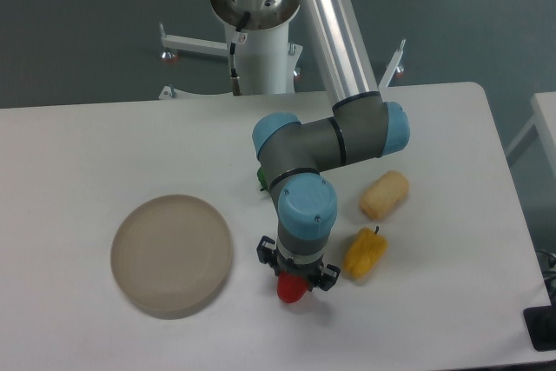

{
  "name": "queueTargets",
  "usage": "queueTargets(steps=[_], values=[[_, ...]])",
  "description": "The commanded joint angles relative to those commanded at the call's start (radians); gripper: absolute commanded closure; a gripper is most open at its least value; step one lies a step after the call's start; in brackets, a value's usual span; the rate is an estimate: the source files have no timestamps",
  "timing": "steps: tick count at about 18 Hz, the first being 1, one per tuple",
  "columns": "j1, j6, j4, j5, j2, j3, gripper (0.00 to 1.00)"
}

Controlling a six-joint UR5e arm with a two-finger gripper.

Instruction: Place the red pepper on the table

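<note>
Seen from above: gripper point(293, 281) pointing straight down, jaws closed around the red pepper point(292, 288), low over the white table point(78, 145). Just right of it, a yellow pepper point(365, 252) lying on the tabletop; farther up and right, a pale yellow oblong piece point(384, 195). Left, well apart, a round beige plate point(171, 255). Peeking from behind the arm, a sliver of green pepper point(261, 175).

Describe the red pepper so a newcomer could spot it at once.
On the white table, right of the round beige plate, find the arm's gripper. The red pepper sits in its jaws, the only red item; the yellow pepper lies just right.
</note>
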Motion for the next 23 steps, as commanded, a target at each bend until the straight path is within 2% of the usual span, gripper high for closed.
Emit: queueTargets(steps=[23], values=[[0.0, 0.0, 0.005, 0.002, -0.003, -0.009, 0.53]])
